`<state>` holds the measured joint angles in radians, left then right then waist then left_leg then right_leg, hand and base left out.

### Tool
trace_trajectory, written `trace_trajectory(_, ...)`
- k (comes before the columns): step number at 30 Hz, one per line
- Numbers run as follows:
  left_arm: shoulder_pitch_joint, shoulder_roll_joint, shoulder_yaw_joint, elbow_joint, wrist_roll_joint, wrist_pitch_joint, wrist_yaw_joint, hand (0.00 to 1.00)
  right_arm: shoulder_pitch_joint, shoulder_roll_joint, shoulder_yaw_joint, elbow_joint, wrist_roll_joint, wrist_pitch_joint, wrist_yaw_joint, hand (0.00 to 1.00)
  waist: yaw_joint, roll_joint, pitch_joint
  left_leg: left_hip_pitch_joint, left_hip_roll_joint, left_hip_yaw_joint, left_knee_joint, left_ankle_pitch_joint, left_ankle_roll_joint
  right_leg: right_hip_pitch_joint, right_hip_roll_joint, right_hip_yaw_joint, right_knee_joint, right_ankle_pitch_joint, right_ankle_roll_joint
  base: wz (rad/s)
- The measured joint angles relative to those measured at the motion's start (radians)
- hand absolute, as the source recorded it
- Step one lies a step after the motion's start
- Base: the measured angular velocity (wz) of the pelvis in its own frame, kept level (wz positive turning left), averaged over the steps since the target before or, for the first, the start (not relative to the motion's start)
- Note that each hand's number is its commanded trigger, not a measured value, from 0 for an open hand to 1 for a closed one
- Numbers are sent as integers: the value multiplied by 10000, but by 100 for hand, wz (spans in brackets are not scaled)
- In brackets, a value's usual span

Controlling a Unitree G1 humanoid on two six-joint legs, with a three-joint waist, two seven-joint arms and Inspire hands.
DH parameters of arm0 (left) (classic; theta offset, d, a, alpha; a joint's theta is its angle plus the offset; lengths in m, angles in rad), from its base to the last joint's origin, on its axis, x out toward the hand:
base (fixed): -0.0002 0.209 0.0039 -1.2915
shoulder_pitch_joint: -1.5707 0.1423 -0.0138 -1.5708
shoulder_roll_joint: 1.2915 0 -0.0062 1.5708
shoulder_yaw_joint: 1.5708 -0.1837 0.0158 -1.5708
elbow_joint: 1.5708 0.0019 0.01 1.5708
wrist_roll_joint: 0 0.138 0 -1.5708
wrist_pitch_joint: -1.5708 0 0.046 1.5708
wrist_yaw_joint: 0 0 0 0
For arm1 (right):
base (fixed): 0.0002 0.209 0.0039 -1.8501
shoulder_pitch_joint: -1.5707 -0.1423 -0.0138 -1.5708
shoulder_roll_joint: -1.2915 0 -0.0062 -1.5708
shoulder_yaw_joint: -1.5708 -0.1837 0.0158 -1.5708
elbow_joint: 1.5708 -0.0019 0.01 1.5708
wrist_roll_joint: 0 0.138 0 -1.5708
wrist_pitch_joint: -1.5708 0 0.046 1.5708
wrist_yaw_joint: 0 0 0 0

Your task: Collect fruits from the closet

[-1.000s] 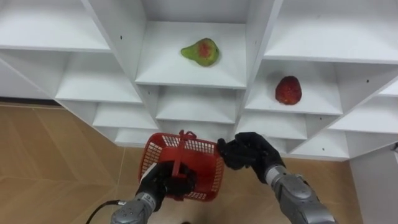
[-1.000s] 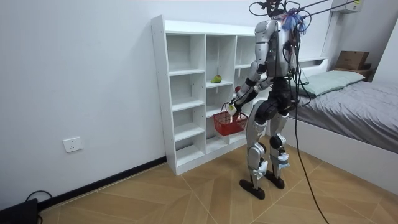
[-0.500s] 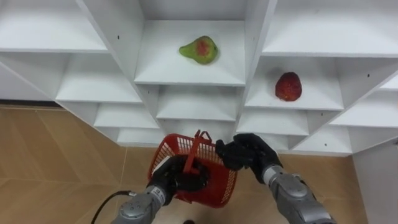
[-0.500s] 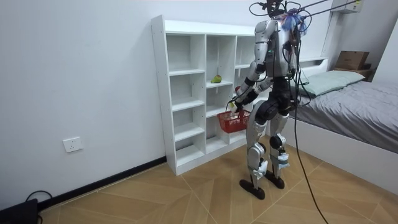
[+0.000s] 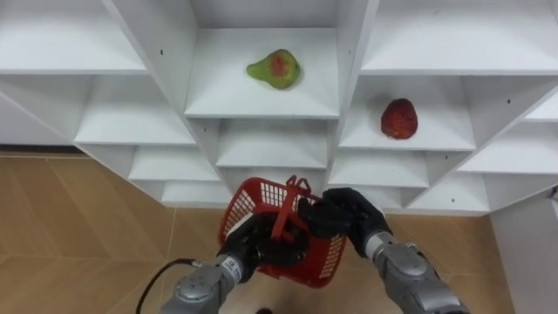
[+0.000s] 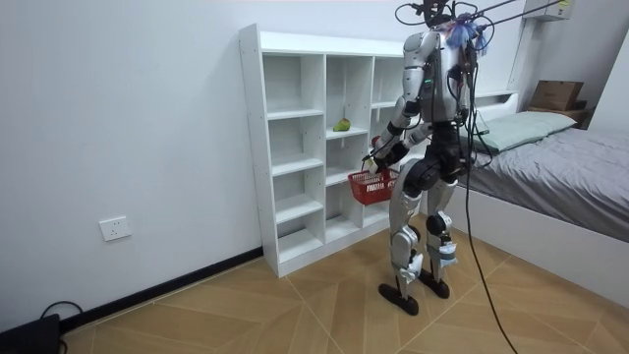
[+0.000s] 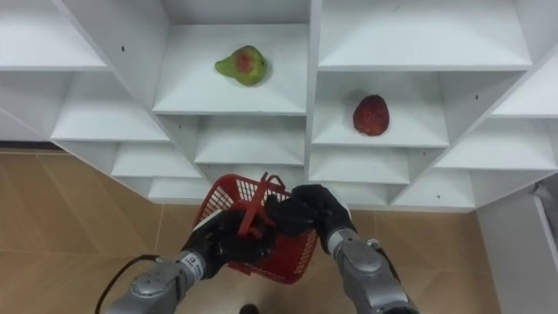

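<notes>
Left hand (image 5: pixel 261 249) grips red basket (image 5: pixel 247 205); pear (image 5: pixel 274 69) on shelf (image 5: pixel 253 100).

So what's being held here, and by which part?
The left robot hand grips the red basket by its handle; the right robot hand sits at its rim, grip unclear.

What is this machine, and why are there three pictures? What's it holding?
It is a robot on two legs, with two arms and hands. One picture comes from a camera standing in the room; it shows the robot in front of a white shelf unit. The other two come from cameras in its head, looking down. On the shelves lie a green pear and a red fruit. Its left hand holds a red basket by the handle, and its right hand is close beside the basket.
</notes>
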<state>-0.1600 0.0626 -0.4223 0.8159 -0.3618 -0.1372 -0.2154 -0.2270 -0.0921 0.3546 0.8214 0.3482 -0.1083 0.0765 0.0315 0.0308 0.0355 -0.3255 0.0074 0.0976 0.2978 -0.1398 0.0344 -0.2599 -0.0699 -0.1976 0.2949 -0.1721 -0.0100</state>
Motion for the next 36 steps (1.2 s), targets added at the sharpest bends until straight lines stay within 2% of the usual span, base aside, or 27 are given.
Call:
trace_trajectory(4, 3, 81, -159, -38, 0, 1, -1, 100, -38, 14, 79, 175, 2, -9, 85, 100, -1, -19, 13, 9, 0, 44, 0, 0, 1, 2, -8, 15, 0, -5, 4, 0)
trace_trajectory(8, 1, 290, -500, -87, -1, 1, -22, 100, -113, 11, 187, 498, 89, -27, 148, 100, -18, -104, 70, 20, 7, 71, 0, 1, 1, 9, -11, 17, -1, -6, 4, 0)
trace_trajectory(9, 2, 297, -512, -87, 0, 2, -31, 100, -112, 13, 186, 517, 90, -28, 152, 90, -20, -113, 76, 18, 7, 76, 0, 1, 1, 9, -12, 17, -3, -6, 4, 0)
trace_trajectory(10, 2, 300, -513, -87, 0, 2, -58, 100, -112, 13, 183, 524, 90, -28, 170, 53, -21, -127, 88, 14, 7, 84, 0, 1, 1, 5, -15, 17, -6, -7, 5, 0)
trace_trajectory(11, 1, 305, -507, -90, 0, 2, -84, 100, -113, 11, 182, 524, 90, -28, 207, 0, -21, -132, 91, 12, 6, 88, 0, 0, 2, 5, -16, 17, -8, -8, 8, 0)
trace_trajectory(18, 0, 387, -510, -104, -1, 2, -136, 100, -117, -14, 180, 524, 137, -101, 283, 0, -21, -131, 90, 12, 11, 95, 0, 1, 2, 5, -13, 13, -6, -10, 7, 0)
trace_trajectory(36, 12, 375, -511, -311, -4, 21, -348, 100, -105, -10, 270, 696, 770, -343, 249, 0, -21, -138, 80, 43, 19, 148, 5, 4, 5, 13, -1, 59, 24, -9, 6, 0)
